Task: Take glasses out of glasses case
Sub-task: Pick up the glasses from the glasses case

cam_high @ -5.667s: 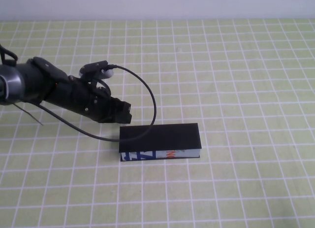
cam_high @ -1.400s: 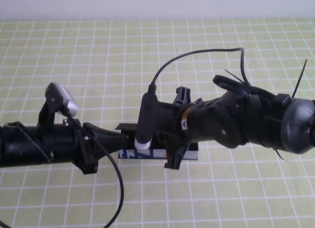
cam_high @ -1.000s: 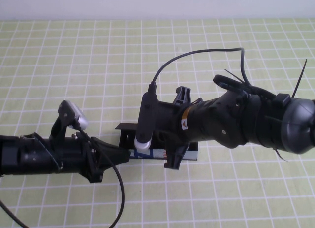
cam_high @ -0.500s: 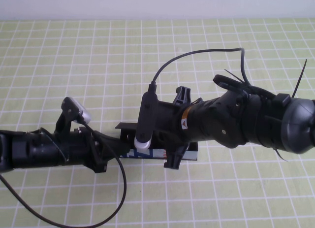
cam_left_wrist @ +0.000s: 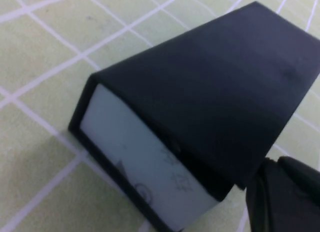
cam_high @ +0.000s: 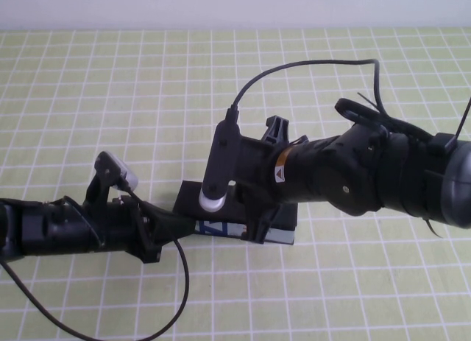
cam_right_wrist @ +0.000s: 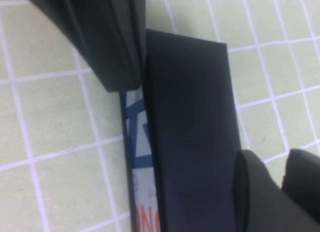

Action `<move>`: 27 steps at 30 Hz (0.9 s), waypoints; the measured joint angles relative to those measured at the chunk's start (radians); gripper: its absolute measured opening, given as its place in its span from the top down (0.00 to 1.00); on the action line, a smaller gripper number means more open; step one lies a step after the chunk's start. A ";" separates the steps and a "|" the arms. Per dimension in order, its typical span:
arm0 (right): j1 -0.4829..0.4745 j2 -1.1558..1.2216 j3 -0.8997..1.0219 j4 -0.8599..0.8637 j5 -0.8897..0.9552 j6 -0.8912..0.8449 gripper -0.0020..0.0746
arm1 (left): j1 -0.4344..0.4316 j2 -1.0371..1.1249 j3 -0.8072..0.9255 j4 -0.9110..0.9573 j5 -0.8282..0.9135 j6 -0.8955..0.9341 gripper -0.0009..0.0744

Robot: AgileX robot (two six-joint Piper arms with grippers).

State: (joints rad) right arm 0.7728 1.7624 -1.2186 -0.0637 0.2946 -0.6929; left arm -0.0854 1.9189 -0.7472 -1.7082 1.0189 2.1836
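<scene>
The glasses case [cam_high: 283,229] lies at mid-table with its black lid on top and its white printed front [cam_high: 218,227] towards me. It also shows in the left wrist view [cam_left_wrist: 200,91] and the right wrist view [cam_right_wrist: 185,117]. The glasses are hidden. My right gripper [cam_high: 259,201] hovers above the case's middle. Its fingers are slightly open and touch neither the printed front nor the back edge. My left gripper [cam_high: 184,225] is shut, its tip [cam_left_wrist: 285,197] at the case's left end.
The table is covered by a green cloth with a white grid [cam_high: 110,98]. The right wrist camera [cam_high: 215,197] and its cable [cam_high: 294,68] hang above the case. The left arm's cable [cam_high: 176,297] loops over the cloth near the front.
The left gripper has moved towards me at the case's left end. In the last half second the right arm shifted slightly and the case turned a little with it.
</scene>
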 joint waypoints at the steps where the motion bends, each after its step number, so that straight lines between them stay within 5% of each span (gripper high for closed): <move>1: 0.000 0.000 0.000 -0.006 -0.004 0.000 0.81 | 0.000 0.000 0.000 0.000 0.007 0.003 0.99; 8: 0.000 0.006 0.000 -0.004 -0.017 0.000 0.80 | 0.000 0.000 -0.030 -0.002 0.004 0.003 0.99; 18: 0.004 -0.032 0.000 0.250 0.186 0.002 0.80 | 0.000 0.000 -0.055 -0.002 0.004 0.001 0.99; 27: 0.036 0.019 0.000 0.351 0.140 0.154 0.98 | 0.000 0.000 -0.080 0.000 0.010 -0.032 0.99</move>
State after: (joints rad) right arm 0.8086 1.7814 -1.2186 0.2878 0.4349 -0.5386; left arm -0.0854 1.9189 -0.8272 -1.7082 1.0286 2.1519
